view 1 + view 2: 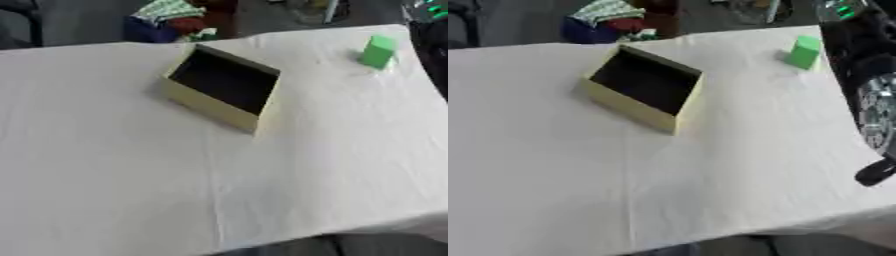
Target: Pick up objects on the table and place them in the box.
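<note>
Here, in the left eye view, the table (pixel 105 165) is seen covered by a white cloth, and two of the task's things are laid out on it. The box (pixel 223 86), yellow outside and dark inside, is set askew near the middle toward the far edge; its inside looks empty, though the dark lining hides the floor. The green block (pixel 379 51) is stood upright near the far right corner, well apart from the box. No hand is shown in this view; only a dark strip of the right arm is caught at the upper right edge. The step in hand is judged to be the very start of a pick: nothing is lifted and nothing is placed.

In the right eye view, the same layout is given, and more of the right arm (pixel 868 75) is seen along the right edge, black with a silver joint, just beside the green block but not touching it. A dark tip (pixel 875 172) is seen lower down at that edge; whether it belongs to the hand cannot be told, and so the hand's state cannot be told either. The left hand is not shown at all. The next move is judged to call for the right hand to be brought over the block and closed round it.
</note>
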`<state>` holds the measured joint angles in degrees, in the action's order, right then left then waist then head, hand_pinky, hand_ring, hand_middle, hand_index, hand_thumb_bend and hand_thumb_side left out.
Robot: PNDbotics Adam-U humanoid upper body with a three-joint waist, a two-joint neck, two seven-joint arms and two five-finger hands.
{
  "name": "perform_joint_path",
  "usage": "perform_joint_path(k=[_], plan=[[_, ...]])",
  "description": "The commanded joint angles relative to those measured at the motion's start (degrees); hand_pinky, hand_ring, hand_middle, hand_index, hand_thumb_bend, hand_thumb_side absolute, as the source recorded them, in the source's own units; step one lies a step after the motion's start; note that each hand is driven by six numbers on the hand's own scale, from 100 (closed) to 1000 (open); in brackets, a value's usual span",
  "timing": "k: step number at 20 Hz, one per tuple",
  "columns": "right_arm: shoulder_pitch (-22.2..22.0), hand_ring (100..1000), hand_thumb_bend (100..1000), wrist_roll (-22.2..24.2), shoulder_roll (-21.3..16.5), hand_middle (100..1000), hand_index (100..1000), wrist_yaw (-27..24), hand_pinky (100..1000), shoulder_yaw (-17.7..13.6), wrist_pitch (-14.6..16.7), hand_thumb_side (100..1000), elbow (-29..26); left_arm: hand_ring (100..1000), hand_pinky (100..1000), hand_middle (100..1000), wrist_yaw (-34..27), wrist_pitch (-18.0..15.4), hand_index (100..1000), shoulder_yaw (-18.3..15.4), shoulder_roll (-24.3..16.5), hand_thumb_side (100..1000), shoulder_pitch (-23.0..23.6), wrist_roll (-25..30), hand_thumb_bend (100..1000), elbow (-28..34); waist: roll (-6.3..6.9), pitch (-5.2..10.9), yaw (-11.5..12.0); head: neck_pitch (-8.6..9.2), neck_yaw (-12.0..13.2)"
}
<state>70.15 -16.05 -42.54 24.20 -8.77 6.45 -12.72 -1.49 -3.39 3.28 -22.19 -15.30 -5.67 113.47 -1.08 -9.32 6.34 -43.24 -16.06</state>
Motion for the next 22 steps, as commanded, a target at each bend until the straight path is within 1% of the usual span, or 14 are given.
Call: perform_joint_path(k=[1,4,8,9,12,14,15,16,22], plan=[[0.9,1000,100,0.1,-3.0,785,892,3.8,757,1.9,0.4,293,1.8,523,705,513,-0.1,-0.1,799,0.0,-1.7,732,-0.7,0.3,100,1.1,-0.04,0.6,0.0,-0.34,-0.5],[0.9,1000,100,0.4,-3.3,810,899,6.8,767,2.8,0.2,283,3.2,523,705,513,0.0,-0.1,800,0.0,-1.7,733,-0.6,0.4,100,1.1,-0.05,0.35,0.1,-0.32,-0.7],[0.9,1000,100,0.3,-3.2,810,899,8.4,767,2.7,-0.1,283,3.4,523,705,513,0.0,-0.1,800,0.0,-1.6,733,-0.6,0.5,100,1.1,-0.04,0.29,0.1,-0.32,-0.8],[0.8,1000,100,0.4,-3.2,860,924,8.6,797,2.7,-0.2,253,3.5,521,706,512,0.0,-0.1,800,0.0,-1.7,737,-0.5,0.5,100,1.1,0.01,0.17,0.1,-0.4,-0.9],[0.7,1000,100,2.2,-3.5,873,937,10.6,811,5.1,0.2,280,4.7,521,707,511,0.1,-0.3,800,0.1,-1.8,738,-0.4,0.8,100,1.1,0.26,-0.75,0.0,-0.33,-1.5],[0.9,1000,100,3.2,-3.6,883,945,12.4,822,5.9,0.5,269,5.3,521,708,511,0.1,-0.5,801,0.1,-1.8,739,-0.3,1.0,100,1.1,0.32,-1.08,0.0,-0.18,-1.6],[0.9,1000,100,3.7,-3.6,893,954,13.3,831,6.2,0.6,243,5.5,521,708,511,0.1,-0.6,801,0.1,-1.8,740,-0.3,1.1,100,1.1,0.33,-1.23,0.0,-0.09,-1.7],[1.0,1000,100,4.2,-3.6,894,955,14.2,832,6.4,0.7,240,5.7,521,708,511,0.1,-0.6,801,0.1,-1.8,740,-0.3,1.3,100,1.1,0.35,-1.37,0.1,-0.01,-1.7],[1.1,1000,100,5.6,-3.8,924,971,19.9,857,6.5,0.0,192,6.2,520,710,510,0.0,-1.0,808,0.0,-1.9,742,-0.2,1.9,100,1.1,0.45,-2.06,0.1,0.6,-1.9]])
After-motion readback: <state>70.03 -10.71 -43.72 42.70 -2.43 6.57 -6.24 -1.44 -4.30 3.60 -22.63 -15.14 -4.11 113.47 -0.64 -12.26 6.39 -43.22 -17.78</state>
